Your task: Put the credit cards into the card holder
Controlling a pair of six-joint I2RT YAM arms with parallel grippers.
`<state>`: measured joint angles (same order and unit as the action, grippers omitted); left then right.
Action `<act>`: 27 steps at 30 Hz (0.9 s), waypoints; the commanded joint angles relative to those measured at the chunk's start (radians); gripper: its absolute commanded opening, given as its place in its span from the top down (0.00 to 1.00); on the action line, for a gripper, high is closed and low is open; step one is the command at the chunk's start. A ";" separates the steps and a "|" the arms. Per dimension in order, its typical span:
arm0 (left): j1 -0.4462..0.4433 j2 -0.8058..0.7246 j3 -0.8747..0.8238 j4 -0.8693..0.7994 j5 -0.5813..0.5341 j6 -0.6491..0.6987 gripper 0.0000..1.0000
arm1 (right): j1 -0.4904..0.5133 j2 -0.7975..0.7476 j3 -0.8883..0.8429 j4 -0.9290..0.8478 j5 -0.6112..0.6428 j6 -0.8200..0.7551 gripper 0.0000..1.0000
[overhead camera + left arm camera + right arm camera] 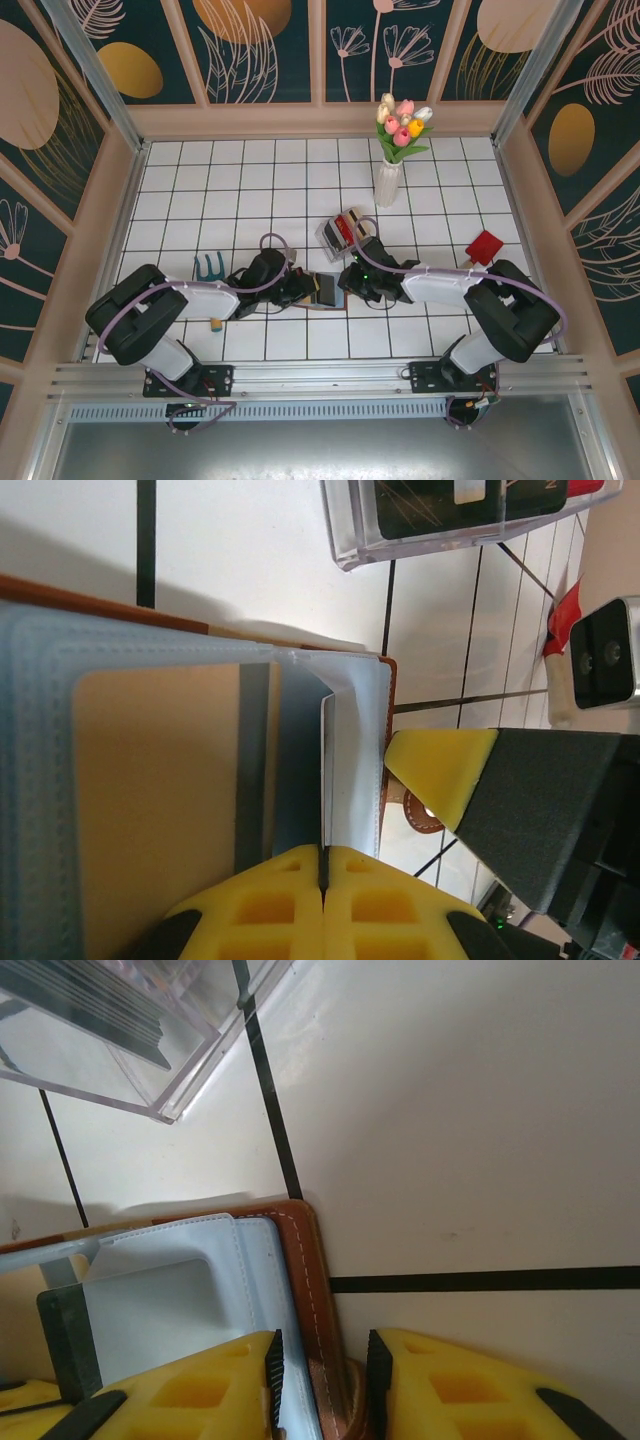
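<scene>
Two tools meet at the wallet (322, 290): the left tool (323, 880) pinches a thin, stiff, slippery card (324, 780) by its edge, the right tool (320, 1380) straddles the wallet's soft leather edge.

Left gripper (323, 905) clamped shut; right gripper (322, 1390) partly parted, arms converging

No readable text.
The cards (450, 505) in the clear box (350, 540) carry pale marks, too cropped and blurred to make out any letters.
</scene>
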<state>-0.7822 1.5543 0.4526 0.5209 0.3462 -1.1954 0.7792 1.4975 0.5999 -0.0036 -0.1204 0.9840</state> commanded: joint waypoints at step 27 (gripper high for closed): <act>-0.010 0.079 0.137 -0.160 0.026 0.125 0.71 | 0.008 0.009 -0.024 0.024 -0.062 -0.012 0.69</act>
<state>-0.7860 1.6108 0.5667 0.3553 0.3450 -1.0988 0.7795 1.4860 0.5926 0.0032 -0.1276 0.9684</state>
